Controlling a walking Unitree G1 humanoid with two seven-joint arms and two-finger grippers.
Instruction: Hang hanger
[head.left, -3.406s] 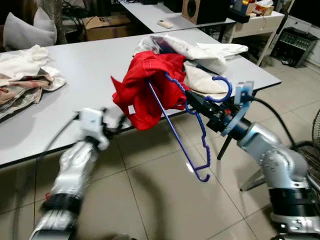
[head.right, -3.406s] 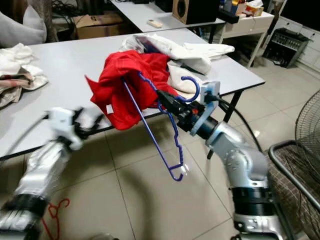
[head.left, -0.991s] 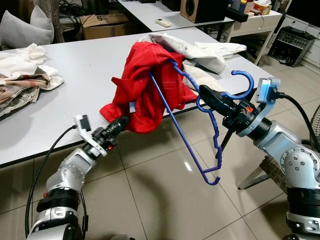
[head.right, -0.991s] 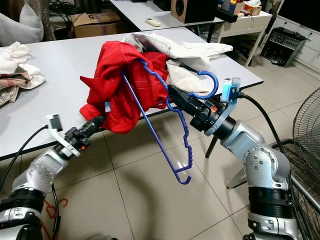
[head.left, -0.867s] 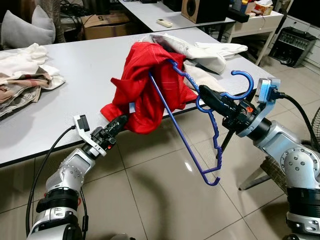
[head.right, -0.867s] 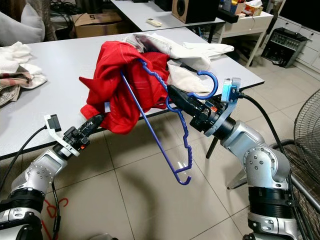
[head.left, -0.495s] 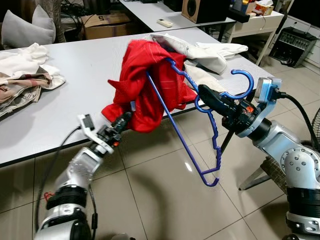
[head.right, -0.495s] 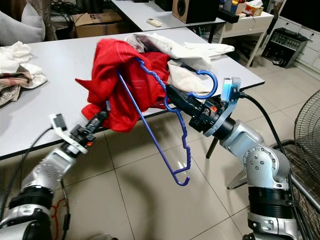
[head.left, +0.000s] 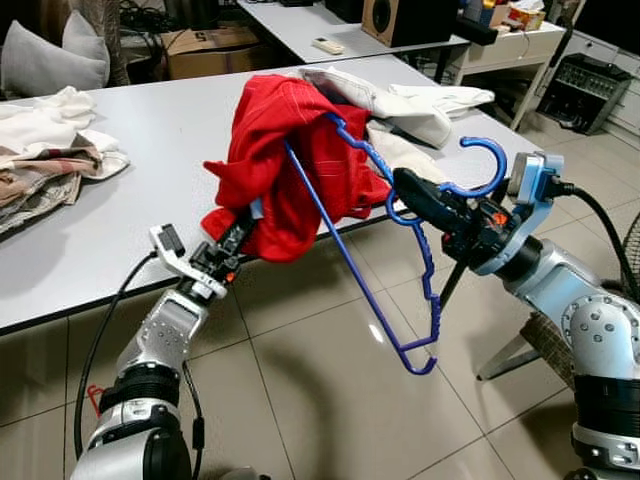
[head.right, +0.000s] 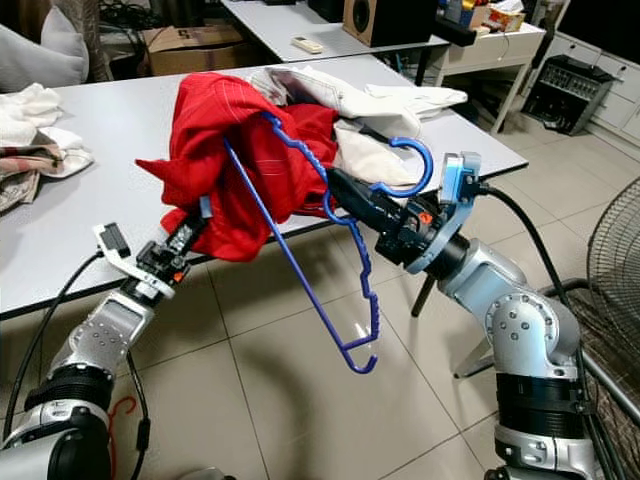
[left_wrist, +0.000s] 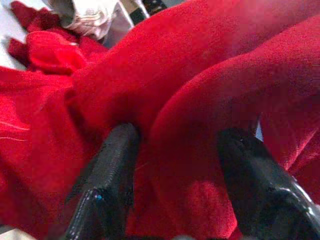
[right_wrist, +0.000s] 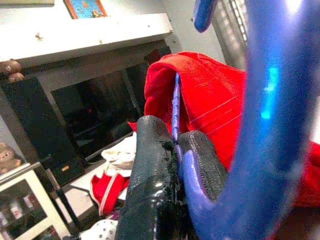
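Note:
A blue plastic hanger (head.left: 340, 262) hangs tilted off the table's front edge, hook (head.left: 482, 163) up. My right gripper (head.left: 403, 186) is shut on its neck just below the hook; the right wrist view shows the fingers (right_wrist: 150, 165) clamped on the blue hanger (right_wrist: 260, 100). A red garment (head.left: 290, 160) drapes over the hanger's upper arm and rests partly on the grey table (head.left: 150, 130). My left gripper (head.left: 237, 232) is pushed into the garment's lower hem. Its fingers (left_wrist: 107, 180) stand wide apart, with a fold of red cloth (left_wrist: 190, 130) between them.
White clothes (head.left: 400, 100) are piled behind the red garment, and more laundry (head.left: 50, 150) lies at the table's left end. A small red hanger (head.right: 118, 412) lies on the tiled floor under my left arm. A wire fan (head.right: 615, 260) stands at the right.
My left gripper has moved up and forward into the red garment's hem, and the cloth has bunched slightly to the left. The right gripper and hanger have also moved up.

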